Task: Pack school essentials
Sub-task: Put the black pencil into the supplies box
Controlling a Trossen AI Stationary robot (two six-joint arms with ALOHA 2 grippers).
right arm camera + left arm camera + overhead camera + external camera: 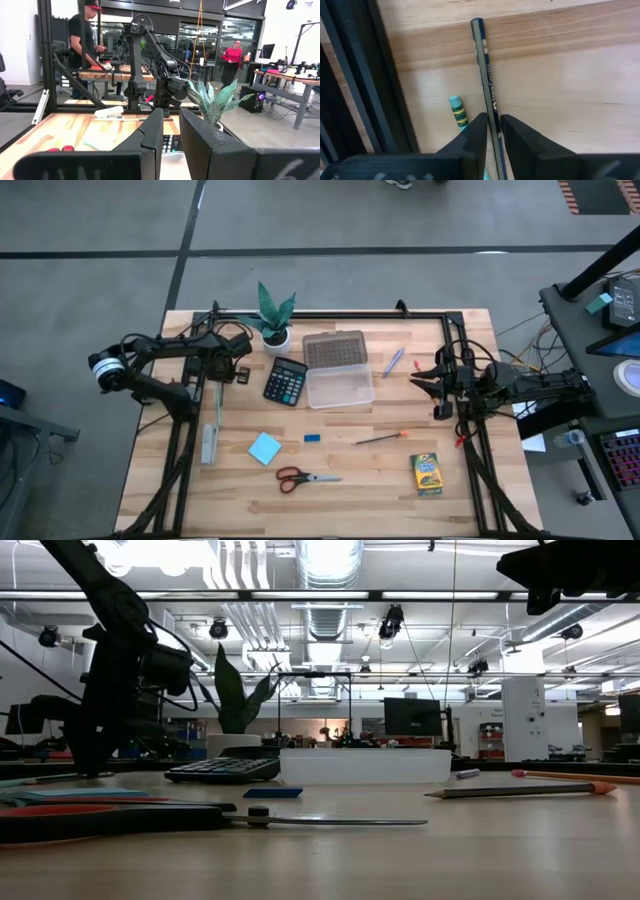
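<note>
From above, the left gripper point(213, 376) sits at the wooden table's point(340, 495) nine o'clock edge, the right gripper point(432, 383) at three o'clock. Red-handled scissors point(305, 477) lie near six o'clock, a light-blue square note pad point(264, 448) just beside them, a small blue eraser point(312, 438) at centre, and a yellow-green crayon box point(426, 473) toward four o'clock. A clear plastic box point(339, 387) holds the middle, a black calculator point(285, 380) beside it.

At table level, the scissors point(150, 820) fill the foreground before a grey pencil point(515, 790).

The left wrist camera shows narrow fingers point(475, 137) straddling a dark pencil point(487, 85), closed or nearly closed on it; a teal pencil point(457, 111) lies alongside.

The right wrist camera shows narrow, empty fingers point(200, 130) facing a potted green plant point(215, 102).
</note>
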